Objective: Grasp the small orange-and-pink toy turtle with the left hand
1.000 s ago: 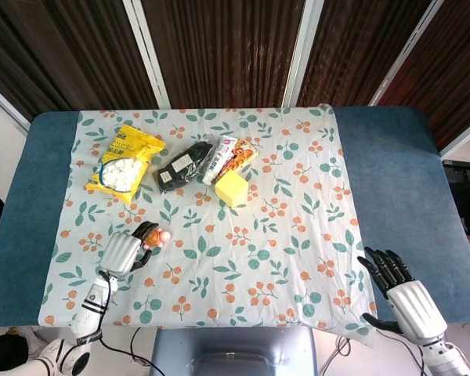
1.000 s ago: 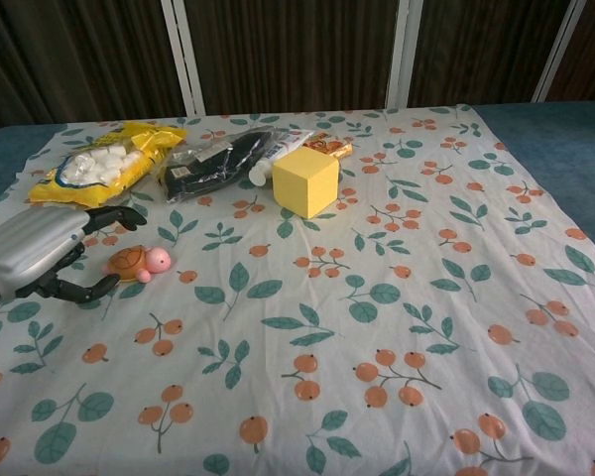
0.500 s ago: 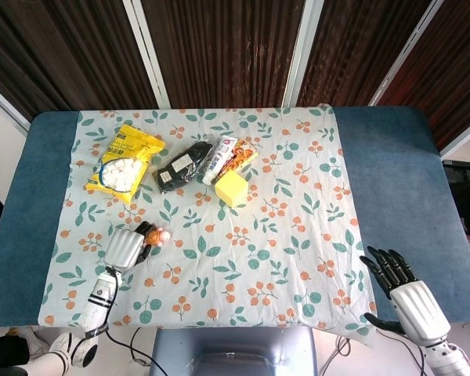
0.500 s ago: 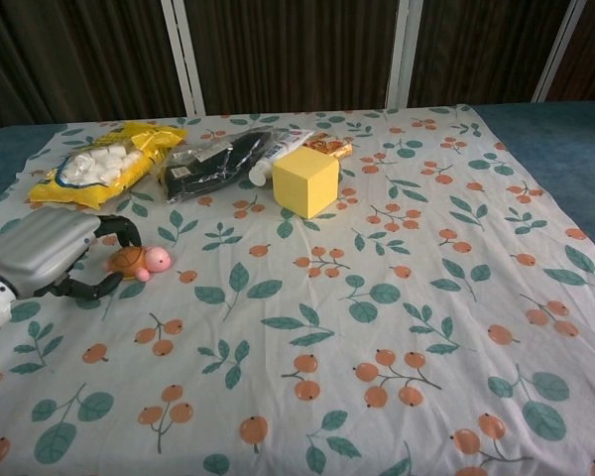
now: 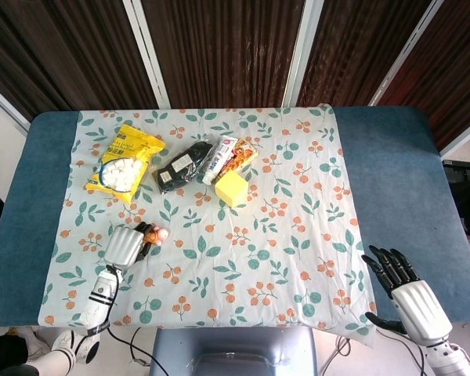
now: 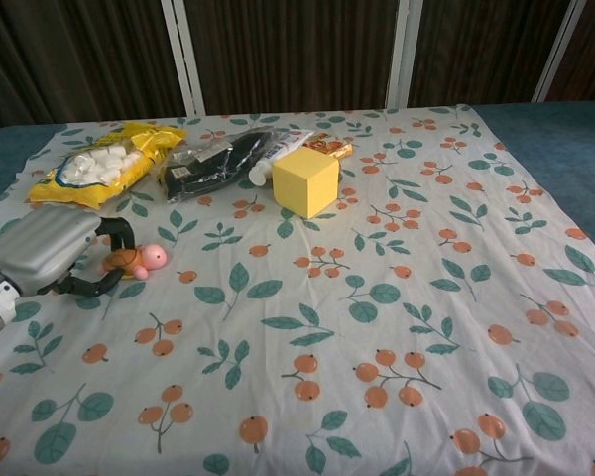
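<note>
1. The toy turtle (image 6: 139, 262) is the thing you are going for; it is lying on the flowered cloth (image 6: 397, 297), in front of the yellow snack bag (image 6: 99, 164) and well apart from it, with its pink head pointing away from your left hand (image 6: 50, 253).
2. Your left hand is lying low on the cloth just beside the turtle, and its dark fingers (image 6: 119, 236) are curling around the orange shell from the far and near sides. The fingers are narrow and seem to be touching the shell, but I cannot tell from either view if they are pressing it firmly.
3. In the head view the left hand (image 5: 125, 245) is covering only part of the turtle (image 5: 157, 233), so the head and much of the shell are showing. I think this low side approach suits such a flat, small toy, because the cloth is giving support under it.
4. In my judgement, the grasp is almost finished; you are needing only to close a little more before lifting. The turtle could slip out towards its head side if the fingers are closing unevenly.
5. Your right hand (image 5: 407, 294) is resting far from the turtle, at the near edge of the table, fingers spread and holding nothing.
</note>
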Controlling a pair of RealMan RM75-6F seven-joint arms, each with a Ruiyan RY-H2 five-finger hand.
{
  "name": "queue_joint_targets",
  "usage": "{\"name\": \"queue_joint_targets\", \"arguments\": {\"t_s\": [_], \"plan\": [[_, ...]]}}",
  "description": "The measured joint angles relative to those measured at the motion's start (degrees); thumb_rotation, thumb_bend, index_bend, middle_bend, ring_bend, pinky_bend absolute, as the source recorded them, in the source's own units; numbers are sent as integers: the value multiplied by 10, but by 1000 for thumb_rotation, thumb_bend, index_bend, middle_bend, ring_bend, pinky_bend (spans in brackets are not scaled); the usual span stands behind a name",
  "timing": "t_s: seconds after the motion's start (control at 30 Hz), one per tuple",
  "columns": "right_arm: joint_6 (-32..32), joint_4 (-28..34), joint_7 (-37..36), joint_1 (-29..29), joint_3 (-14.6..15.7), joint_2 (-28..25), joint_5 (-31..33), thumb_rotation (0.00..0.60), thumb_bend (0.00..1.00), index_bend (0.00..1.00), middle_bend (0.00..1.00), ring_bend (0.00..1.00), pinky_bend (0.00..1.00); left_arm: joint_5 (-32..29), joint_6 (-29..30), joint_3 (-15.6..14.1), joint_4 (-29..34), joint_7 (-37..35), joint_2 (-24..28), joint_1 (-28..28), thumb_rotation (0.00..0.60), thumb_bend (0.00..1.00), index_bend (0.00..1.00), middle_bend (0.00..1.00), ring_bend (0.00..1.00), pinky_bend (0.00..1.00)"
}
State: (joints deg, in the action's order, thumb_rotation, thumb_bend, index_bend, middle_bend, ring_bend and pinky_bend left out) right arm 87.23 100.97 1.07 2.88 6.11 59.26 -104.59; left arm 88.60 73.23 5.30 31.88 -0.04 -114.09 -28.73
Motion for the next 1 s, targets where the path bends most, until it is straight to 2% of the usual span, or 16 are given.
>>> {"name": "queue_joint_targets", "arguments": {"t_s": [0.23,0.37,0.43,0.5,0.6,0.67,0.77,1.0], "plan": [[-2,0,1,1,0,1,0,600,116,0,0,0,0,1,18,-5,-23,-6,-11,-1,600,469,893,921,1000,1000],[-1,0,1,0,0,1,0,600,116,0,0,0,0,1,19,-9,-26,-12,-11,-1,600,469,864,901,1000,1000],[-1,0,1,0,0,1,0,600,116,0,0,0,0,1,18,-11,-27,-16,-11,-1,600,467,787,828,1000,1000],[-2,0,1,0,0,1,0,600,115,0,0,0,0,2,12,-15,-26,-17,-9,-1,600,459,603,663,1000,1000],[-2,0,1,1,0,1,-1,600,115,0,0,0,0,3,1,-22,-17,-17,0,-1,600,453,370,477,1000,1000],[-2,0,1,1,0,1,-1,600,116,0,0,0,0,4,-1,-25,-8,-15,5,-1,600,448,269,396,1000,1000],[-1,0,0,0,0,1,-2,600,115,0,0,0,0,5,-1,-28,12,-12,14,0,600,441,224,352,1000,1000],[-1,1,0,0,1,0,-3,600,116,0,0,0,0,9,10,-33,57,4,34,2,600,441,243,346,1000,1000]]}}
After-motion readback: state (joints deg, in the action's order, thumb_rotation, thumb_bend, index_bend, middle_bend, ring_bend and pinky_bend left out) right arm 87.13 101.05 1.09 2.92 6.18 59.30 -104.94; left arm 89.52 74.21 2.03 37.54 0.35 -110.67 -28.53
